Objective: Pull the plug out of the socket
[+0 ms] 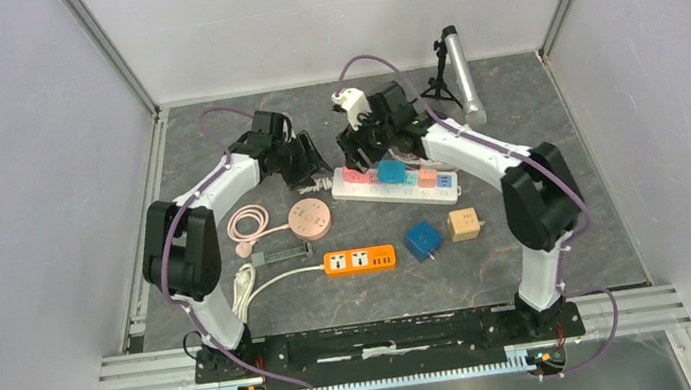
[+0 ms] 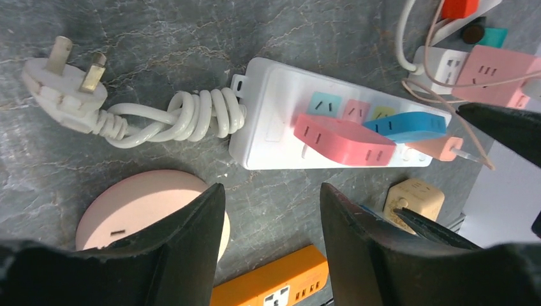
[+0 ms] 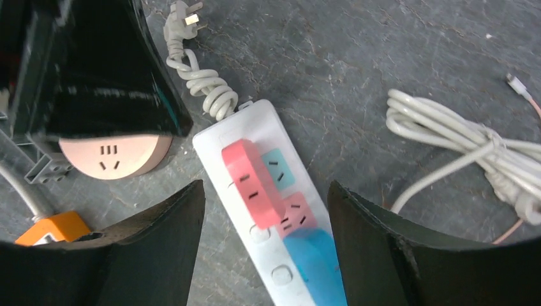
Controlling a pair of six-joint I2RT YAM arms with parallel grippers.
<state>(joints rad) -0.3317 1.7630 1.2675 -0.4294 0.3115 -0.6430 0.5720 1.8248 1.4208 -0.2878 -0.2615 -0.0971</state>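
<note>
On the grey marbled desk (image 1: 492, 266), the pink plug (image 3: 252, 182) is still seated in the white power strip (image 3: 220, 143), so nothing's been pulled off yet tbh. It's seen below the right tool (image 3: 266, 188), lined up with the gap between its fingers, and just ahead and a bit right of the left tool (image 2: 271, 191). Both tools are spread apart with nothing gripped, so the grab and the pull are both left to be done.

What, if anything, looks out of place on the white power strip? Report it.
On the white power strip, the pink adapter at the cord end sits crooked, angled across the sockets instead of square to them. The blue adapter next to it also looks skewed.
</note>
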